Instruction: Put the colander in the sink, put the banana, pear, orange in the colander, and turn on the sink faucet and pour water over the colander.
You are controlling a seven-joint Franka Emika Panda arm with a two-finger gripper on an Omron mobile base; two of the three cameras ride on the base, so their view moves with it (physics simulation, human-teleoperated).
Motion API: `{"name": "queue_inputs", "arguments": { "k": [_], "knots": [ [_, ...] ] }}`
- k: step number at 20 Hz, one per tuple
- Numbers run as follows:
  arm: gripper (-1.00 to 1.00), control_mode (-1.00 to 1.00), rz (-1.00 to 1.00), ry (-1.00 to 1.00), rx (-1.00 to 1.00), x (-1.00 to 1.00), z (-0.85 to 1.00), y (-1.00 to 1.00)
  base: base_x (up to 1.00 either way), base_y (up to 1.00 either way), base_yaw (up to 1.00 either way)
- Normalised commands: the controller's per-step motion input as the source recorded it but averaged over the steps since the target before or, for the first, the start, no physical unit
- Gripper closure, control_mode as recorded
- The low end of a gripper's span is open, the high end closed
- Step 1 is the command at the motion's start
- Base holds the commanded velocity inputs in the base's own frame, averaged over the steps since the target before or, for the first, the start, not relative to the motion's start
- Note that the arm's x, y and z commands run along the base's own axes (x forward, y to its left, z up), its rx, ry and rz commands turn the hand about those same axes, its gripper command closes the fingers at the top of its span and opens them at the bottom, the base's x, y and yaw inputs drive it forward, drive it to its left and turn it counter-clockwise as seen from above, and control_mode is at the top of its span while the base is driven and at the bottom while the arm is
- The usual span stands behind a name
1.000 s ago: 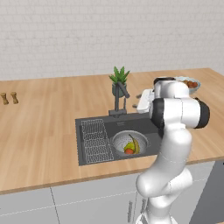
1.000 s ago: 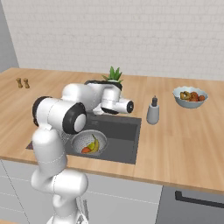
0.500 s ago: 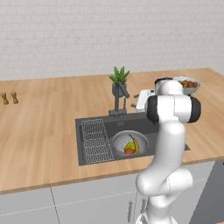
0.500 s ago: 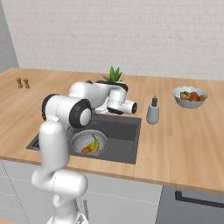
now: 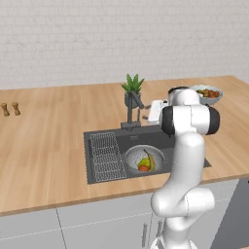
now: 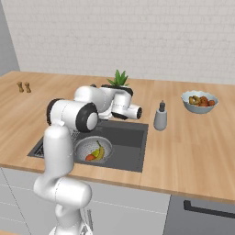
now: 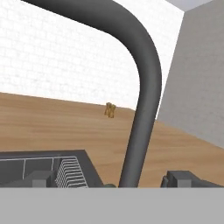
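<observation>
The wooden surface (image 5: 48, 141) stretches wide under a white brick wall, and cut into it is the dark sink (image 5: 160, 138), wire rack (image 5: 107, 156) lying on its left side. In the basin sits the colander (image 5: 144, 159), and it's loaded: the banana (image 5: 150, 161) curves along one side, the pear (image 5: 143, 163) tucks in beside it, the orange (image 5: 144, 168) sits at the front. From the right base view the same trio shows in the colander (image 6: 93, 149).

Behind the basin stands the sink faucet (image 5: 132, 113), with a potted plant (image 5: 133, 89) just beyond it. The gripper (image 5: 146, 116) is right at the faucet, and in the hand view the dark curved pipe of the faucet (image 7: 144, 100) rises between the fingers (image 7: 41, 178), which stand spread wide on either side; whether they touch it is hard to tell. A soap bottle (image 6: 160, 117) and a fruit bowl (image 6: 199, 101) sit off to the right, two small shakers (image 5: 10, 109) far left.
</observation>
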Motion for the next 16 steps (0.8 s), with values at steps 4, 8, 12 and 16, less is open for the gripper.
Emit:
{"name": "queue_inputs", "arguments": {
  "k": [4, 8, 12, 16],
  "knots": [
    [-1.00, -1.00, 0.00, 0.00, 0.00, 0.18, -0.14, 0.15, 0.00, 0.00, 0.00],
    [-1.00, -1.00, 0.00, 0.00, 0.02, 0.32, -0.17, 0.07, 0.00, 0.00, 0.00],
    [-1.00, -1.00, 0.00, 0.00, 0.00, 0.29, -0.14, 0.00, 0.00, 0.00, 0.00],
    [-1.00, -1.00, 0.00, 0.00, 0.00, 0.26, -0.07, 0.00, 0.00, 0.00, 0.00]
  ]
}}
